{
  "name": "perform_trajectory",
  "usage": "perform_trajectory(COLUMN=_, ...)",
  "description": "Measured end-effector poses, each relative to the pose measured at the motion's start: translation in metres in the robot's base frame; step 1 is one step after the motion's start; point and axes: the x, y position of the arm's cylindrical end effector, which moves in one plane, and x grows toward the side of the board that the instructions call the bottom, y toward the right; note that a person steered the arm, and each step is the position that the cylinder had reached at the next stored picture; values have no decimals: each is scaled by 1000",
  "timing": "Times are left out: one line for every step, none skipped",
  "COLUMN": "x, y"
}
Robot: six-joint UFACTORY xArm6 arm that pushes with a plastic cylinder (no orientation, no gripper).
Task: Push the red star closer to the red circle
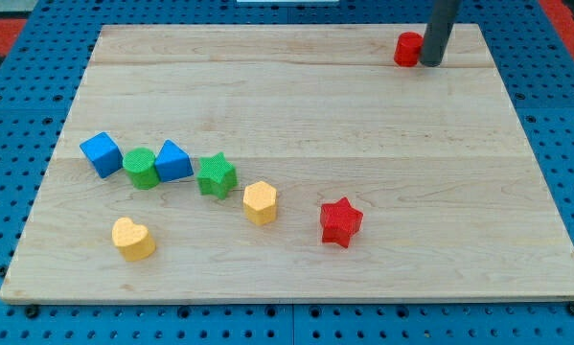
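The red star (341,221) lies on the wooden board toward the view's lower right of centre. The red circle (407,49) sits near the board's top edge at the view's upper right. My tip (429,63) is at the red circle's right side, touching or nearly touching it. The rod rises out of the view's top. The star is far from the circle, well below it and somewhat to the left.
A row at the view's left holds a blue cube (102,153), a green cylinder (141,169), a blue block (173,160) and a green star (216,176). A yellow hexagon (260,202) and a yellow heart (132,238) lie lower. The board (296,105) rests on blue pegboard.
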Motion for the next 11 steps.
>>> perform_trajectory(x=28, y=6)
perform_trajectory(x=123, y=7)
perform_trajectory(x=222, y=-12)
perform_trajectory(x=321, y=-22)
perform_trajectory(x=332, y=-116)
perform_trajectory(x=276, y=-160)
perform_trajectory(x=227, y=-184)
perform_trajectory(x=191, y=-162)
perform_trajectory(x=197, y=-102)
perform_trajectory(x=179, y=-90)
perform_trajectory(x=93, y=-90)
